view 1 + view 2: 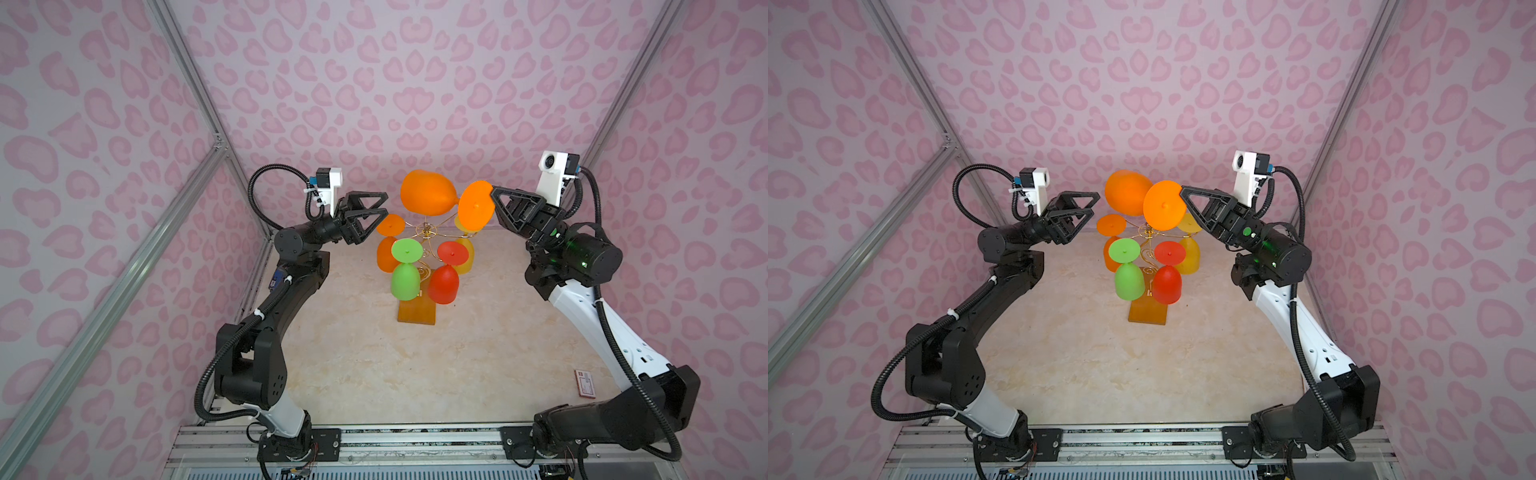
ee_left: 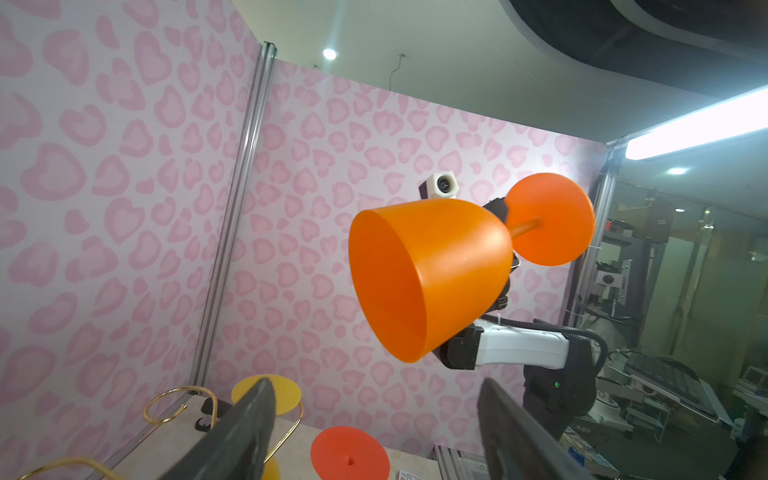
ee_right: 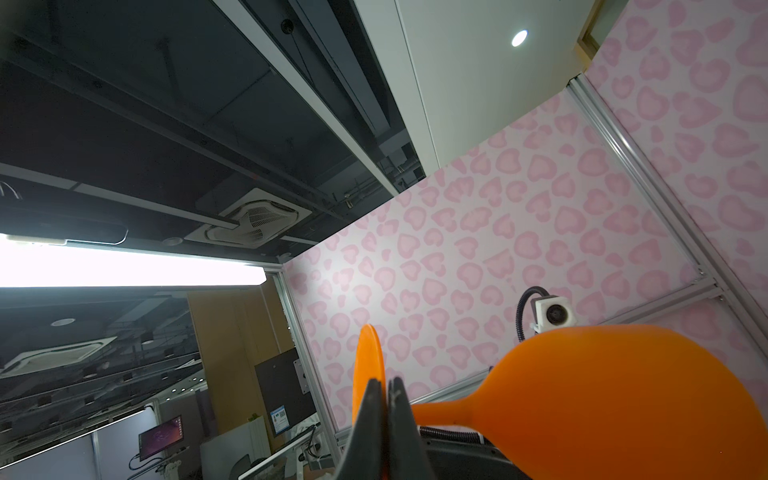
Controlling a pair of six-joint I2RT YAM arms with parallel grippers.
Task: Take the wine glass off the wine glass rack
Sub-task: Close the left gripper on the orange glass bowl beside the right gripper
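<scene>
An orange wine glass (image 1: 428, 193) (image 1: 1127, 191) lies sideways in the air above the wine glass rack (image 1: 417, 311) (image 1: 1148, 311), clear of its gold wire arms (image 1: 426, 228). My right gripper (image 1: 493, 192) (image 1: 1182, 191) (image 3: 385, 382) is shut on the rim of the glass's flat foot (image 1: 476, 205). The bowl (image 3: 623, 399) points toward the left arm. My left gripper (image 1: 384, 203) (image 1: 1095, 203) (image 2: 374, 386) is open just left of the bowl (image 2: 436, 266), not touching it, with nothing between its fingers.
Still hanging upside down on the rack are a green glass (image 1: 405, 274), a red glass (image 1: 444, 278), a smaller orange glass (image 1: 388, 249) and a yellow glass (image 1: 465, 253). A small red card (image 1: 585, 383) lies at the table's right. Pink patterned walls enclose three sides.
</scene>
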